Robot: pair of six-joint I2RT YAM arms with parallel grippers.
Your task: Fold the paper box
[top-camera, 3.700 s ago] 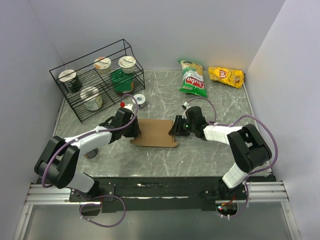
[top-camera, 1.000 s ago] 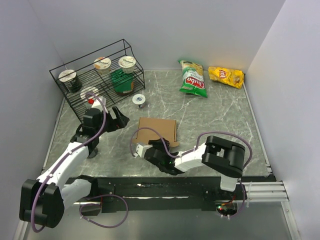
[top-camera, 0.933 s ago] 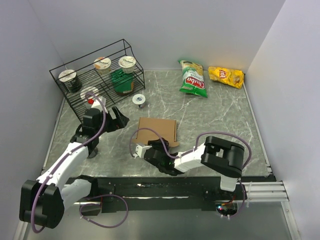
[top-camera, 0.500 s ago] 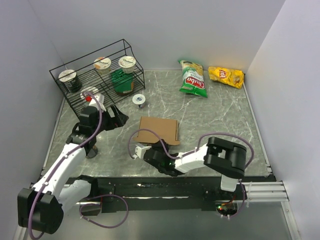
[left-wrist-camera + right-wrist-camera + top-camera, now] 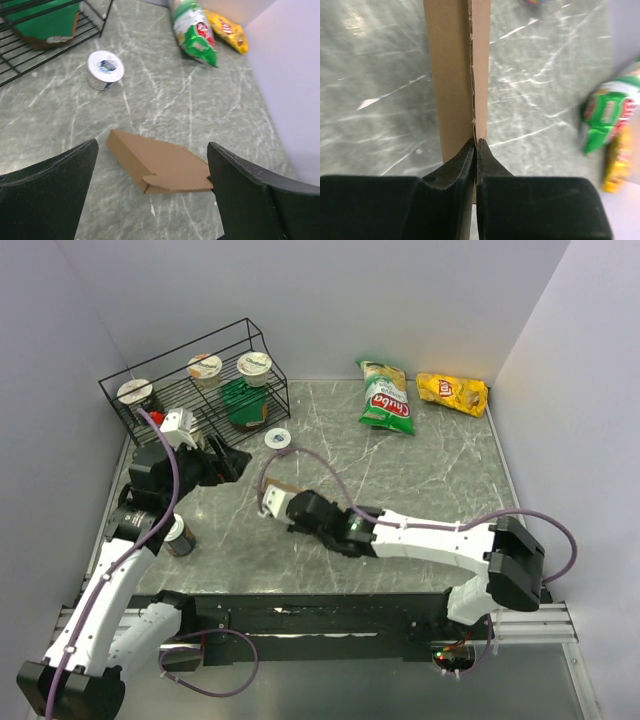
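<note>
The paper box (image 5: 161, 161) is a partly opened-up piece of plain brown cardboard on the marble table. In the top view only a sliver of the paper box (image 5: 284, 487) shows from under my right arm. My right gripper (image 5: 476, 143) is shut on the cardboard's (image 5: 454, 65) near edge, which runs straight up from the pinched jaws. That right gripper (image 5: 287, 502) reaches across to centre-left. My left gripper (image 5: 226, 459) hangs open above and left of the box, apart from it. Its left wrist view frames the box between its two fingers (image 5: 52, 192).
A black wire rack (image 5: 160, 430) with several cups and a green packet stands at the back left. A small white cup (image 5: 277, 438) lies in front of it. A green chip bag (image 5: 385, 398) and a yellow one (image 5: 452, 392) lie at the back. A dark can (image 5: 178, 536) stands by my left arm.
My right gripper has closed on the box's edge and its arm has stretched out over the box. My left arm has risen and drawn back toward the rack, still open.
</note>
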